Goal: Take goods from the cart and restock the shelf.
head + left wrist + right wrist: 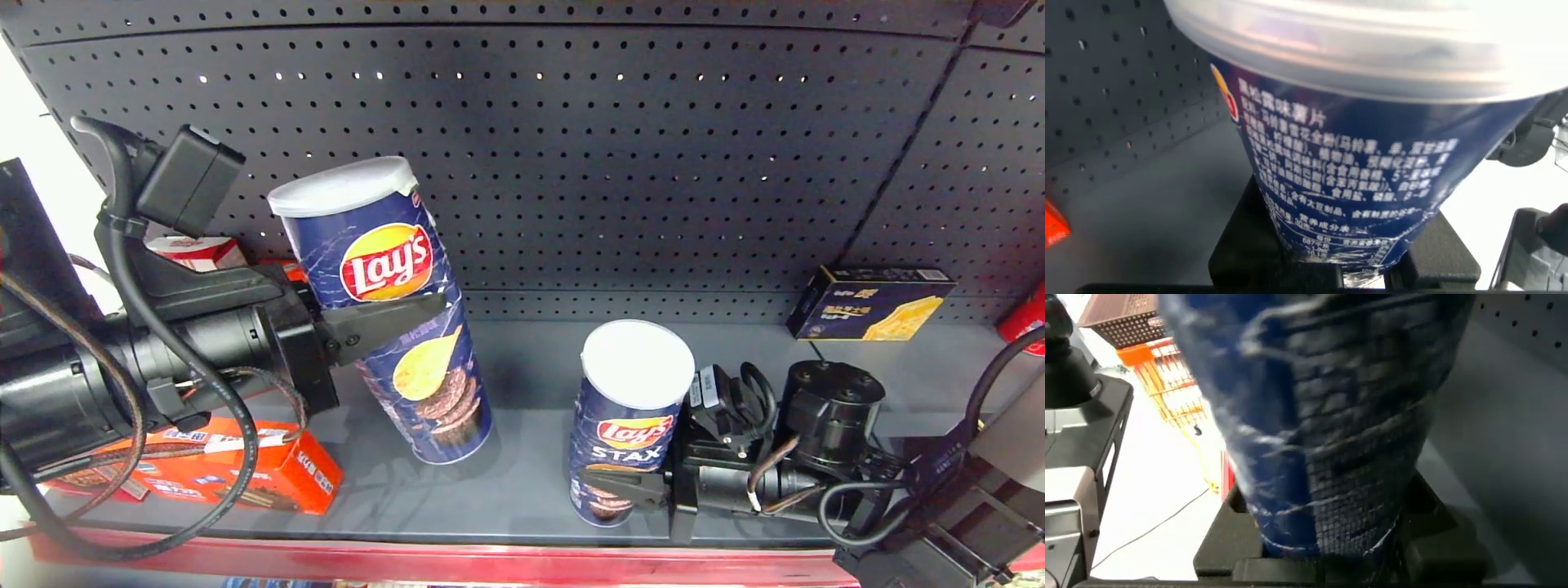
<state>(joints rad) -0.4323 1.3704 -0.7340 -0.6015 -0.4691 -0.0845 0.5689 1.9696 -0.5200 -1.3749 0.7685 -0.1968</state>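
Note:
My left gripper (pixel 400 327) is shut on a tall blue chip can (pixel 392 310) with a white lid, gripping its middle. The can leans to the left, its base low over the grey shelf floor (pixel 531 384); I cannot tell if it touches. The left wrist view looks along this can (pixel 1355 188) from its lid end. To the right, near the shelf front, my right gripper (pixel 616 483) is opening around the lower part of a shorter blue chip can (pixel 629 416) that stands upright. That can (pixel 1331 425) fills the right wrist view.
An orange-red box (pixel 261 478) lies at the shelf's front left, under my left arm. A white and red box (pixel 196 249) sits behind that arm. A dark blue box (pixel 869 304) rests at the back right, near a red item (pixel 1024 318). The pegboard wall (pixel 612 163) closes the back.

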